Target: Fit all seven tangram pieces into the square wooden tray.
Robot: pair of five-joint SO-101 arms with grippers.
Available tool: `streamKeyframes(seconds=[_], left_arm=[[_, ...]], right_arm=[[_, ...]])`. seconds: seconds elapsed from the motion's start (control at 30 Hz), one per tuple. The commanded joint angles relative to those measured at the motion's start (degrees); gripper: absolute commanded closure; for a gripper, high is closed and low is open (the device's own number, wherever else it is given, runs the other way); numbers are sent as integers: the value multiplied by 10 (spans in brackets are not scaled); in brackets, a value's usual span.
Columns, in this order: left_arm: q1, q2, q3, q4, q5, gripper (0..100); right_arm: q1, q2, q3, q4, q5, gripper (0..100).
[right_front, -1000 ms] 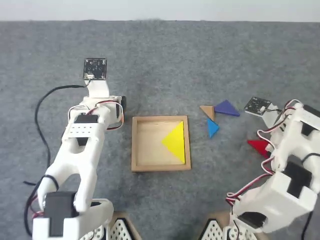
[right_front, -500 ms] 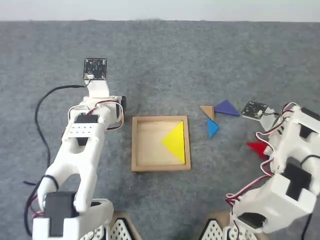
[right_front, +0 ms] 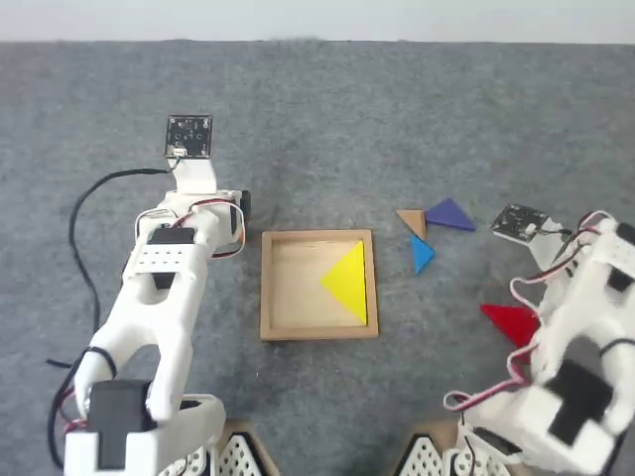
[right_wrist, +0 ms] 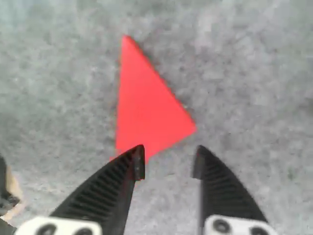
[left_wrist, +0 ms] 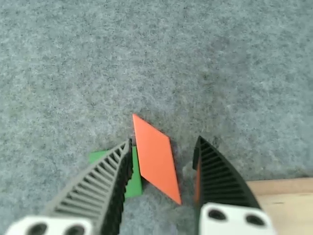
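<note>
Left wrist view: the left gripper, jaws spread and gripping nothing, hangs over one orange parallelogram whose long axis runs lengthwise between the fingers; one green piece lies partly under a finger. High view: the one wooden tray holds one yellow triangle, long edge along the right wall, apex pointing left. Right of it cluster a tan triangle, a purple triangle and a blue triangle. Farthest right, one red triangle points left on the carpet, the right gripper parted and empty at its edge.

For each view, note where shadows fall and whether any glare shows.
High view: even light, no glare, soft shadow beside the tray. Left wrist view: a thin shadow edges the orange piece. Right wrist view: the red triangle evenly lit.
</note>
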Motion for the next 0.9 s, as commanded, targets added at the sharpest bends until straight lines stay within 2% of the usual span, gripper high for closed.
streamKeyframes(seconds=[0.0,0.1,0.27,0.57,0.87], left_arm=[[3,-3,-5,-14,-9,800],[3,-3,-4,-14,-9,800],[3,-3,-3,-14,-9,800],[3,-3,-3,-14,-9,800],[2,-4,-4,-14,-9,800]], right_arm=[[-4,-82,40,12,-8,703],[-27,-102,108,4,4,643],[-41,-102,164,-80,-25,635],[-42,-98,176,-128,-29,636],[-40,29,156,-170,-28,637]])
